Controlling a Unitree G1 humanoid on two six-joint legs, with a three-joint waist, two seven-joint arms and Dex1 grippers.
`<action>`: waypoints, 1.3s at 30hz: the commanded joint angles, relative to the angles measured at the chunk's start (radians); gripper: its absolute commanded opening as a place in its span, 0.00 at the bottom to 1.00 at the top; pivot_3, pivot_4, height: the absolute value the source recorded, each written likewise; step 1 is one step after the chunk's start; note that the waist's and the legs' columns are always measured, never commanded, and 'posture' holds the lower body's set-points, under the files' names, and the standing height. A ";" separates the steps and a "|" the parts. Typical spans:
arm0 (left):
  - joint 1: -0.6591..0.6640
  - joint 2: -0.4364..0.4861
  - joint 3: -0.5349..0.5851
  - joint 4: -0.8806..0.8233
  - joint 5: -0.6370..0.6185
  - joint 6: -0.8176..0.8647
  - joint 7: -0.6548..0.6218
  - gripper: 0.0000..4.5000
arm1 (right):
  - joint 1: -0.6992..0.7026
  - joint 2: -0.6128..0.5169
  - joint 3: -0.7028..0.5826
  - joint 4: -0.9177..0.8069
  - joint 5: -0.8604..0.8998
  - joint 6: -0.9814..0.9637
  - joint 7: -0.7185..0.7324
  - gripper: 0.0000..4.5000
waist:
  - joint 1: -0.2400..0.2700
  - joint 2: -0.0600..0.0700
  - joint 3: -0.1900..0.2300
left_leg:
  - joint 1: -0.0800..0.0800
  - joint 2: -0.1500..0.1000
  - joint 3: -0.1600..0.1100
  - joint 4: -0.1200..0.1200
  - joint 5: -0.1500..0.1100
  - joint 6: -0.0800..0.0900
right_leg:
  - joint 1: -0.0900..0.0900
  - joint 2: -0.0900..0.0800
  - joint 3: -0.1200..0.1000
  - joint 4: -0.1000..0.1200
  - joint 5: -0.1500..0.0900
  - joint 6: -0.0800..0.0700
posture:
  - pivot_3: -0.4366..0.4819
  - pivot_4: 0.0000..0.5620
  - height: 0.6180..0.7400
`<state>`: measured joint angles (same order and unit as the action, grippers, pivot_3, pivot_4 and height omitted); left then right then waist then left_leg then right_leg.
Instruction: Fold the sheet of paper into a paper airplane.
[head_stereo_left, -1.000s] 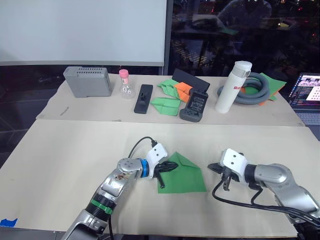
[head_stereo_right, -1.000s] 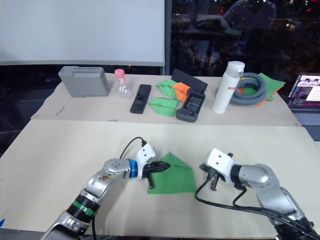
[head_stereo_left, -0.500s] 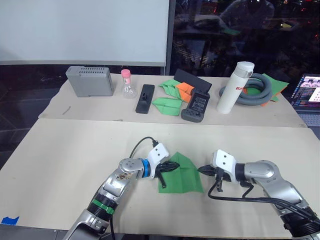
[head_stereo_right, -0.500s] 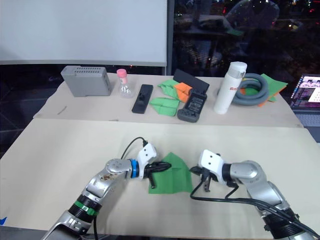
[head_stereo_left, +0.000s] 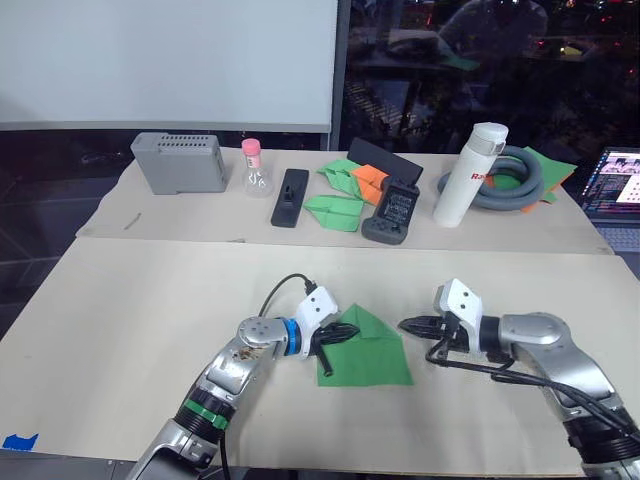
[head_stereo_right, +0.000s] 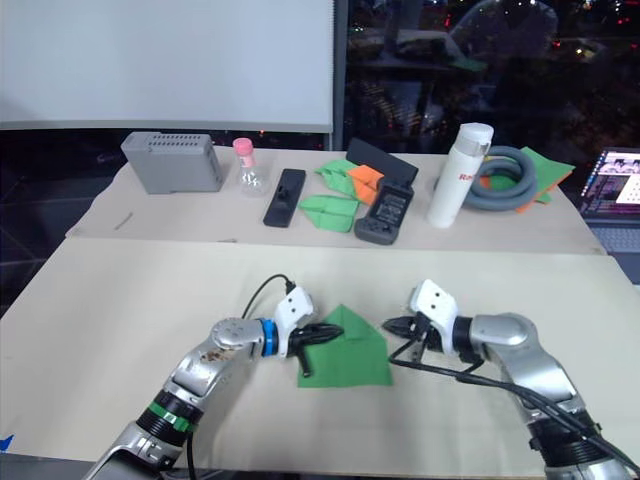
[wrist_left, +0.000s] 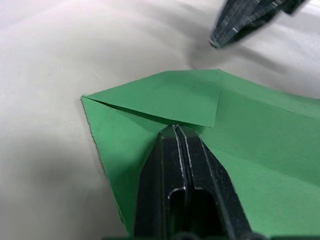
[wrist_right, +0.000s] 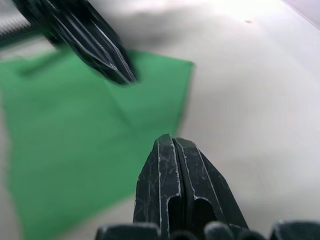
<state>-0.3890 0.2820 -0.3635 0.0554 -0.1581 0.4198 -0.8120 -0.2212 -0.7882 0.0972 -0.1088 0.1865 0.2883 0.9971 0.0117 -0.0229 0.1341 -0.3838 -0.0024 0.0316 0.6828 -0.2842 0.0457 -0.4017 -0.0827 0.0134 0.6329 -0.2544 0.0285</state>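
While your left gripper (head_stereo_left: 343, 331) rests with its fingers pressed together, tips down on the sheet of paper (head_stereo_left: 372, 352), treat it as the anchor and don't let it lift. It is clamping nothing; it only pins the sheet's left side against the table (head_stereo_left: 130, 310), which the left wrist view confirms, with the closed tips sitting on the green surface right at the edge of a folded-over corner flap (wrist_left: 165, 100). The sheet lies flat near the front of the table, between your two arms, with that one corner already turned in. Your right gripper (head_stereo_left: 407, 324) also has its fingers closed together, holding nothing, and its tip sits just off the sheet's right edge, apart from it, over bare table. The step in hand looks like pressing and settling that flap, so you will probably need that right tip to press down on the folded right corner. Come in low and shallow so the tip slides along the flap instead of shoving the whole sheet toward the left gripper. Thin paper like this will likely buckle if you push it against the pinned side, so press the flap down gently, then run the closed tip along the fold to set the crease. Follow the existing flap's edge so the crease ends up straight.
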 joint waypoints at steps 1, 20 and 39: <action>0.024 0.022 -0.015 0.029 0.032 0.026 0.006 0.00 | 0.004 -0.063 -0.004 -0.032 -0.035 -0.053 0.045 0.01 | 0.000 0.000 0.000 | 0.000 0.000 0.000 0.000 0.000 0.000 | 0.000 0.000 0.000 0.000 0.000 0.000 | 0.48 0.27 1.00; 0.004 0.023 -0.043 0.046 0.037 0.010 -0.032 0.00 | 0.528 0.092 -0.116 -0.494 0.279 0.358 -0.202 0.01 | -0.001 0.000 0.000 | 0.003 0.001 -0.003 0.000 0.000 0.000 | 0.006 -0.003 -0.002 -0.002 0.000 0.000 | 0.48 0.27 1.00; -0.012 0.020 -0.052 0.075 0.043 -0.017 -0.063 0.00 | 0.526 0.240 -0.135 -0.530 0.303 0.402 -0.408 0.01 | 0.000 -0.001 -0.001 | 0.010 0.001 -0.003 -0.001 -0.001 0.001 | 0.013 -0.004 -0.002 -0.004 -0.001 0.001 | 0.48 0.27 1.00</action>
<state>-0.4206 0.2984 -0.3914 0.1000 -0.1379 0.3895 -0.8673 0.3096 -0.5486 -0.0126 -0.6105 0.4778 0.6879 0.6032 0.0116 -0.0237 0.1334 -0.3737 -0.0015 0.0288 0.6819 -0.2850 0.0465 -0.3891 -0.0867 0.0115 0.6293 -0.2550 0.0293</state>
